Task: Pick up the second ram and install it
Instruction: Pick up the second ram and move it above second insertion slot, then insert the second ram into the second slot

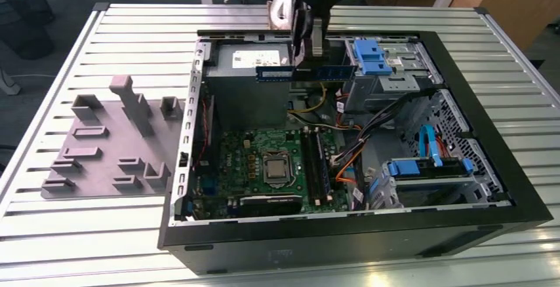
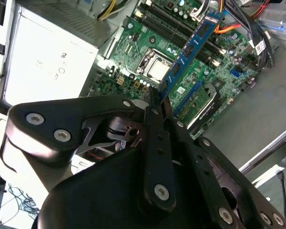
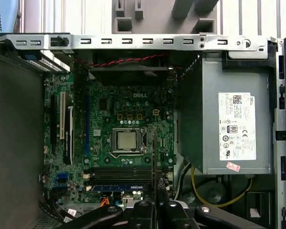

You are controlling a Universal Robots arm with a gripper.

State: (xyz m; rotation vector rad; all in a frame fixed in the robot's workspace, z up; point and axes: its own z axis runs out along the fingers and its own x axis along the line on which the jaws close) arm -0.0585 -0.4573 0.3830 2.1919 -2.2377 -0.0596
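pincer [image 1: 308, 56]: pressed onto the second ram [image 1: 306, 72], gripped near mid-length.
second ram: held level in the air above the open computer case [image 1: 350, 241], apart from the green motherboard [image 1: 235, 153] below.
tabletop [image 1: 131, 18]: slatted metal, bore the case and a grey fixture [image 1: 114, 143].

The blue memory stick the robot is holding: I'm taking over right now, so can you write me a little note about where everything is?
Gripper: shut on the second ram, holding it near its middle in the exterior view.
Where: the stick hangs in the air over the open computer case, above the motherboard and not touching it.
Done: the stick is picked up.
Left: it is not yet in any of the black memory slots.
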